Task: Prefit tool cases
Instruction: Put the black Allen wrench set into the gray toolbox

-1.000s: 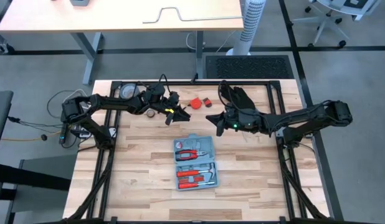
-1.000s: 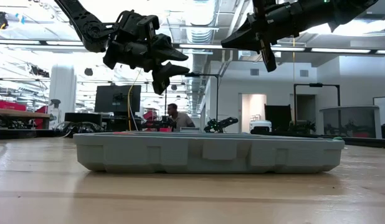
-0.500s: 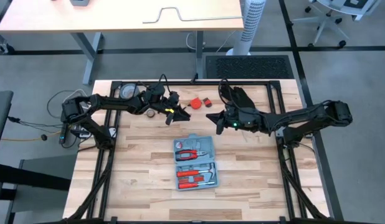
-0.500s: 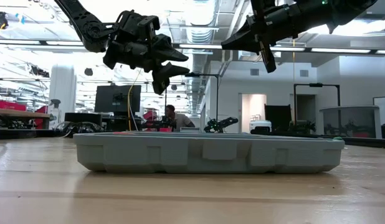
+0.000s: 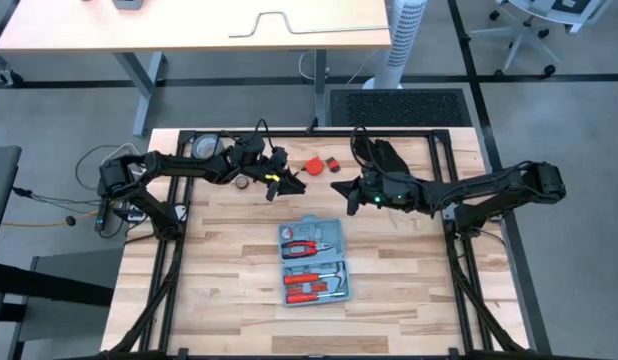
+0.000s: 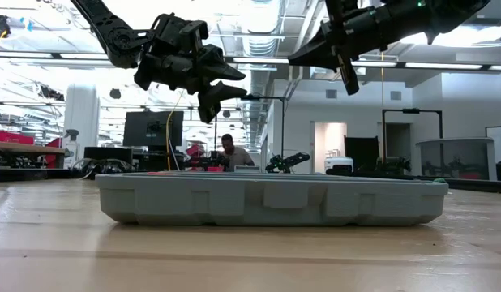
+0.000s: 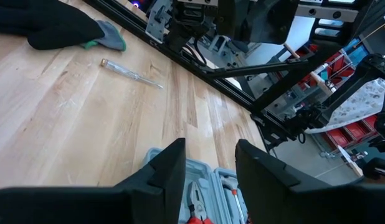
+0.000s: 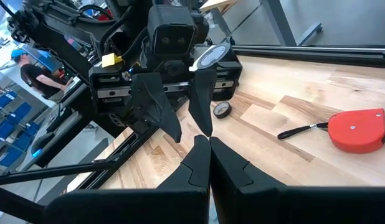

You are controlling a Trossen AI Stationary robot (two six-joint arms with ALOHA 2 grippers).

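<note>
The light-blue tool case lies open and flat on the wooden table, with pliers and red-handled tools in its slots. The low view shows it side-on as the grey case. My left gripper hovers open above the table, beyond the case's far left corner, and its wrist view shows the case beyond the fingertips. My right gripper hangs shut in the air beyond the case's far right corner, facing the left one. In the right wrist view the gripper holds nothing.
A red tape measure and a black glove lie at the far side of the table. A small round object lies near the left arm, and a thin screwdriver lies by the glove. A black frame runs along the table's sides.
</note>
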